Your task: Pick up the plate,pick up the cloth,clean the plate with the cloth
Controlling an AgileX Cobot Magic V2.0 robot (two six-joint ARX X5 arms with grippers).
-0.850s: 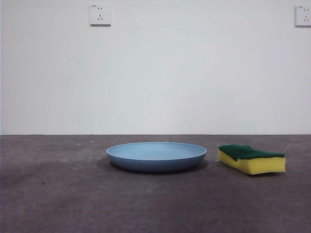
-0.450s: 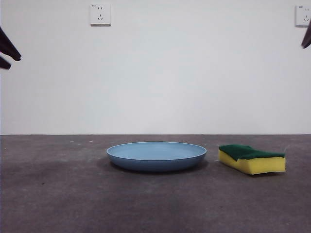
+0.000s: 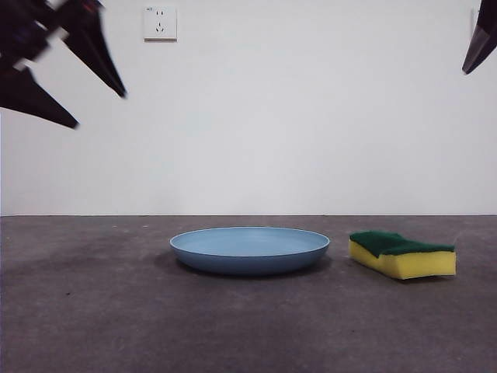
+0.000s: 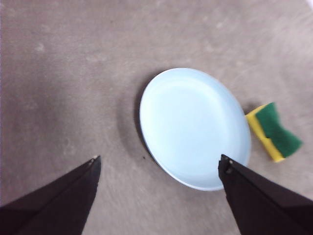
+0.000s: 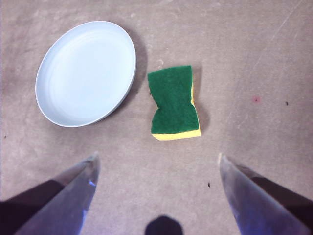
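- Plate (image 3: 250,250): wide, shallow, round, light blue with a smooth matte plastic look and a low raised rim. Sits flat on the table (image 3: 116,311), near the middle of the front view. Nothing on it, nothing touching it.
- Cloth (image 3: 402,254): in fact a small block sponge, yellow foam with a dark green scouring layer facing up. From the right wrist view the green face is pinched in at the waist, a bow-tie outline. It lies on the table just beside the plate, a narrow gap between them.
- Table: dull grey-brown surface, mottled and scuffed, with a few small dark specks and one reddish dot in the right wrist view.
- Wall: plain white, two socket plates (image 3: 160,23) high up, the right one mostly hidden by the right gripper.
- Change since half a second ago: the dark arm at the upper left of the front view has come much further into frame; the tip at the upper right corner has grown a little. Plate and sponge have not shifted.
- Left gripper (image 4: 157,164): jaws spread wide, holding nothing, high above the table with the plate below and between them. Its image in the front view is blurred, probably from motion.
- Right gripper (image 5: 157,159): jaws spread wide, empty, high above the sponge and clear of it.
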